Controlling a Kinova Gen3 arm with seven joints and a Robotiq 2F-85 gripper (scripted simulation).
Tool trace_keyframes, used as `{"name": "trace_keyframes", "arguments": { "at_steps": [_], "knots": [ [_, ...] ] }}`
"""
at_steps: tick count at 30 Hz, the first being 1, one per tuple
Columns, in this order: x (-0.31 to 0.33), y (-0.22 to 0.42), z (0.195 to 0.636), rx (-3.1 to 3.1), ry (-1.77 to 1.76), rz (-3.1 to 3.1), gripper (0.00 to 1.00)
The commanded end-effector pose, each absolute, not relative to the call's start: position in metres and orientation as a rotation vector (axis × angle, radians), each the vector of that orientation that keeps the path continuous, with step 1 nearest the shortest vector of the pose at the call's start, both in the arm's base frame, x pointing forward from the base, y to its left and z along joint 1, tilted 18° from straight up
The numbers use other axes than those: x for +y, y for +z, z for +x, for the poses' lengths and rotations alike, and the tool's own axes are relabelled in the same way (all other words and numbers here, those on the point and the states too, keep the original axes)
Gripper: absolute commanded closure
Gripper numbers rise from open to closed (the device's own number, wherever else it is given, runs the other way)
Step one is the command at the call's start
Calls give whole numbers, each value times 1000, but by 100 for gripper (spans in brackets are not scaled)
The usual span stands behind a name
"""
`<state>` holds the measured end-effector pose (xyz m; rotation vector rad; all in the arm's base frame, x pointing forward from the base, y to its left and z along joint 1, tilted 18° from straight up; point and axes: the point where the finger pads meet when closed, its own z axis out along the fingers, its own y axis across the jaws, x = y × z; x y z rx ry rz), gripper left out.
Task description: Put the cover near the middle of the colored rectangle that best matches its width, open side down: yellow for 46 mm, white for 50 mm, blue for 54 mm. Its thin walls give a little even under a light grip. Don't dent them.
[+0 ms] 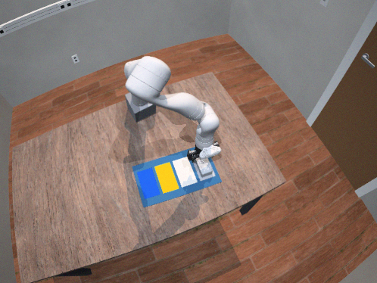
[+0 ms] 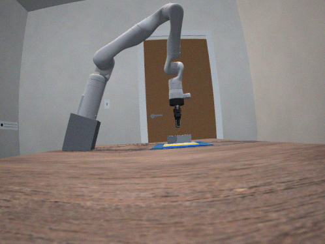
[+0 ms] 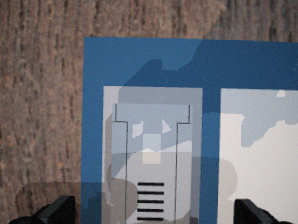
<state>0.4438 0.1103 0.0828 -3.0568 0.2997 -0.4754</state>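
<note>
The arm (image 2: 130, 36) rises from its grey base block (image 2: 80, 132), leans up and forward through a long sloped link, bends sharply at a high elbow (image 2: 173, 10), then drops almost straight down through the forearm and wrist (image 2: 176, 89). The gripper (image 2: 177, 123) hangs at the end, pointing straight down, well above the tabletop (image 2: 163, 196). Its fingers are spread to their full width with nothing between them; in the wrist view only the two dark tips show, one at each lower corner, far apart. In the top view the wrist hides most of the gripper (image 1: 194, 154).
</note>
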Motion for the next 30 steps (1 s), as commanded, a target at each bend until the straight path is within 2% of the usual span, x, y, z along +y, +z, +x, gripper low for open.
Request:
{"name": "trace_keyframes", "arguments": {
  "at_steps": [1,30],
  "knots": [
    [113,82,443,300,-476,-3050,0],
    [114,54,455,301,-478,-3048,0]
  ]
}}
